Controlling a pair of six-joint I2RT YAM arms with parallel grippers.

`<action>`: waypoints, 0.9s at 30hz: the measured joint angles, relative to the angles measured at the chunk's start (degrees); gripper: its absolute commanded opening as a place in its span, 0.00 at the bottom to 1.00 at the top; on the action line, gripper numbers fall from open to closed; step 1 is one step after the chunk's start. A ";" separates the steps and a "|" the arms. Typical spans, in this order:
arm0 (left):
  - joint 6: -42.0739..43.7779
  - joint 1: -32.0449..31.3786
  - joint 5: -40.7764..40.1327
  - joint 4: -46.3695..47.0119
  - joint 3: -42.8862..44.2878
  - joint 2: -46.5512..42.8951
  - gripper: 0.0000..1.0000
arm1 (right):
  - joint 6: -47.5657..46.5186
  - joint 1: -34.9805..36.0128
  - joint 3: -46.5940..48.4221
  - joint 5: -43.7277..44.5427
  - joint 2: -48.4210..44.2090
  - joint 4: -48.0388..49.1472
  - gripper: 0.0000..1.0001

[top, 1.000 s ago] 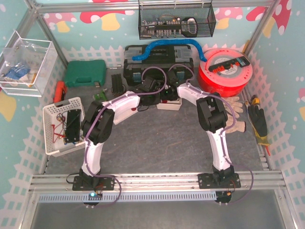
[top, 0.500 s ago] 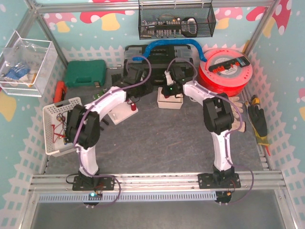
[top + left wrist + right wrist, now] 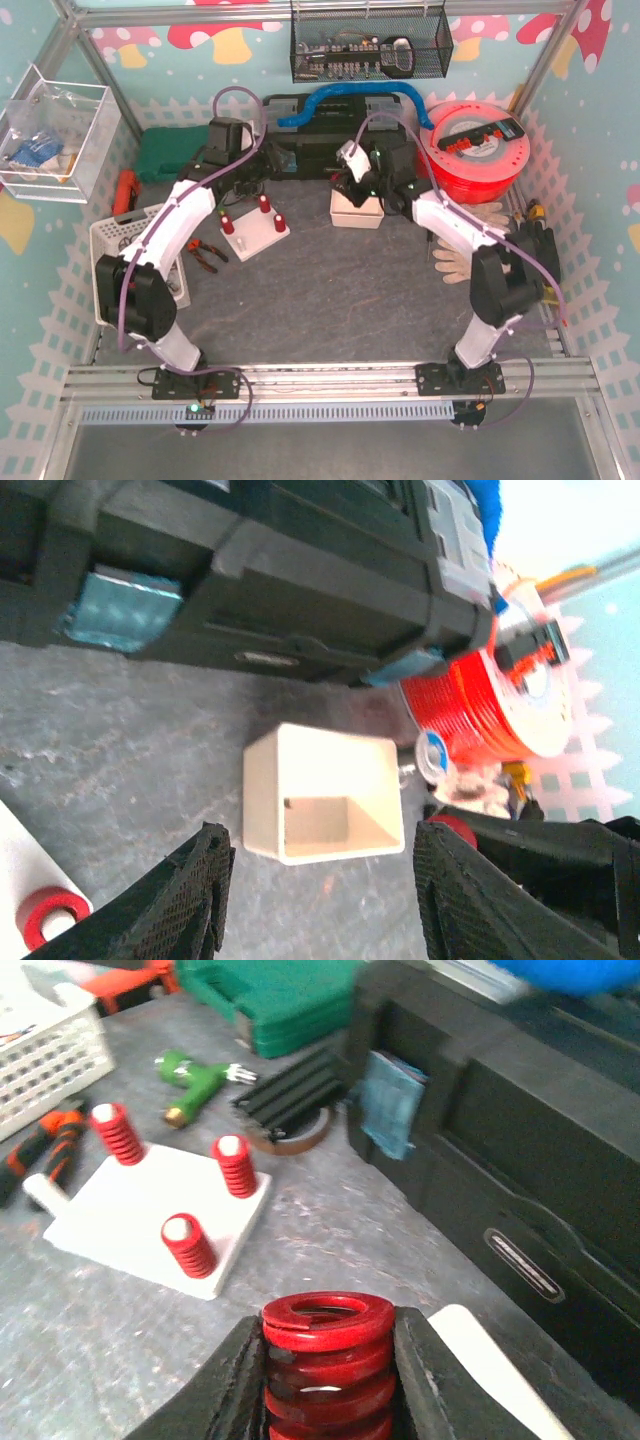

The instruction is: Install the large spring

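The large spring (image 3: 328, 1332), red and thickly coiled, stands upright between the right jaws, which are closed on its two sides and grip it; in the top view the right arm (image 3: 450, 225) reaches to the far middle of the grey worktop (image 3: 330, 290), its wrist over the far edge of an open white box (image 3: 357, 210), just near of the black toolbox (image 3: 330, 140); the left arm (image 3: 180, 215) stretches to the far left, and its jaws stand open with nothing between them, pointed rightwards at the white box; a white plate (image 3: 150, 1222) lies flat on the worktop left of the box, apart from it, with three smaller red springs (image 3: 187, 1245) upright on its pegs; orange-handled pliers (image 3: 205, 252) lie just left of and nearer than the plate; a white basket (image 3: 105, 240) sits at the left edge, a green case (image 3: 178, 152) at the far left, a red spool (image 3: 470, 150) right of the toolbox, and pale gloves (image 3: 470, 262) on the right.
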 measured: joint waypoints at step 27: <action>7.52 -2.54 19.93 -1.70 -6.69 -3.28 0.46 | -13.66 8.13 -8.31 -4.33 -4.02 18.14 0.02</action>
